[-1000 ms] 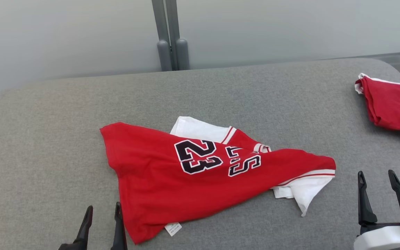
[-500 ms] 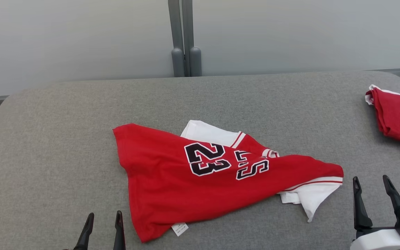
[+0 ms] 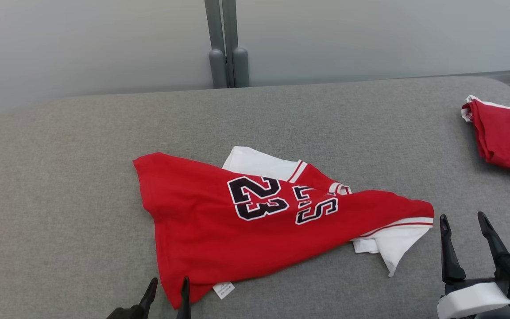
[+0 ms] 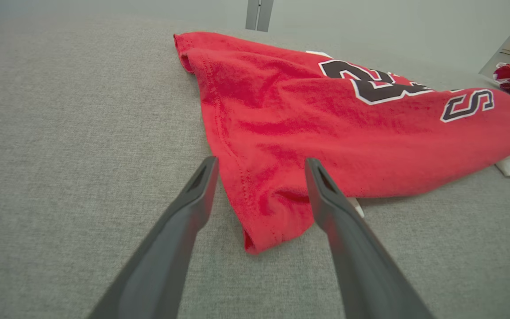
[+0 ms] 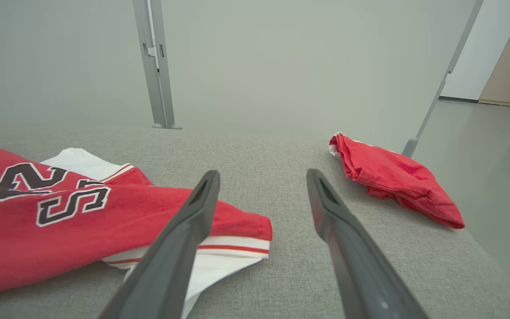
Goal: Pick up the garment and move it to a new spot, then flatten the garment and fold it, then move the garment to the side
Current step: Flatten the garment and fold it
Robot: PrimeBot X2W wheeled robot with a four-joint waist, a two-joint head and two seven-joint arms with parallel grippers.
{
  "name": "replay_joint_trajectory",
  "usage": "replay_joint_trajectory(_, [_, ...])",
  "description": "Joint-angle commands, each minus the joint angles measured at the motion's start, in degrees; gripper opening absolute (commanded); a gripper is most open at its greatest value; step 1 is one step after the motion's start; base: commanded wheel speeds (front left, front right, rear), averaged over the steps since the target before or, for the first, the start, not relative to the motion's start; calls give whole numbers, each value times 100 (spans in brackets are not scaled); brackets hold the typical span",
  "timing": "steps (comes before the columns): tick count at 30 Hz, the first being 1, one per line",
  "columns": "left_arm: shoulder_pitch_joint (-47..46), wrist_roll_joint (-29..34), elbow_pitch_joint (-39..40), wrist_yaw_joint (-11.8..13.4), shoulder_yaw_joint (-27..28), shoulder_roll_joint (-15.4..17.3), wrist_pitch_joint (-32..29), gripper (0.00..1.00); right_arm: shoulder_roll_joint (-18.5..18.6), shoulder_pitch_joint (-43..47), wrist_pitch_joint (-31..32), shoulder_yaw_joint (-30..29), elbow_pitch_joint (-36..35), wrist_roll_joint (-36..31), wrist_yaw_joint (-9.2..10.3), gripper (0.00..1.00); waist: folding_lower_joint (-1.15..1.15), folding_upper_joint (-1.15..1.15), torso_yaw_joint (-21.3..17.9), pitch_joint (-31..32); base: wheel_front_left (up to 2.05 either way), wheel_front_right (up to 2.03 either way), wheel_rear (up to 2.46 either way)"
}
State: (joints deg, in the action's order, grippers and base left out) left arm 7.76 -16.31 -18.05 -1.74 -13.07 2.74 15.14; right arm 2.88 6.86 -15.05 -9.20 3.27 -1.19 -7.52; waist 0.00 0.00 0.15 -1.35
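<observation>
Toward the front edge of the tabletop [image 3: 60, 199], about midway along it, the jersey [image 3: 246, 239] lay crumpled: unlifted, unflattened and unfolded, so every step remained. The left gripper [image 3: 169, 280], fingers spread, straddled its near hem corner, perhaps touching cloth. The right gripper [image 3: 461, 215], fingers likewise spread and empty, stood just beside the sleeve [image 3: 392, 248]. Since a second earlier, the left gripper had closed in on that corner, while the jersey looked unmoved.
</observation>
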Motion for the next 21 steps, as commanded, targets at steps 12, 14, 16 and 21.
replay_joint_trajectory(12, [-722, -296, -773, 319, -209, 53, 1, 35, 5, -154, -17, -26, -24, 52, 6, 100, 0, 0, -180, -404, 0, 0, 0])
replay_joint_trajectory(14, [-771, -258, -733, 319, -182, 50, 6, 0, 5, -165, -18, -29, -24, 54, 6, 100, 0, 0, -169, -433, 0, 0, 0])
replay_joint_trajectory(16, [-793, -253, -654, 303, -167, 49, 3, 0, 5, -189, -18, -23, -9, 58, 6, 100, 0, 0, -153, -453, 0, 0, 0])
replay_joint_trajectory(21, [-934, -233, -506, 233, -124, 43, 3, 0, 5, -278, -18, -1, 5, 71, 6, 100, 0, 0, -134, -543, 0, 0, 0])
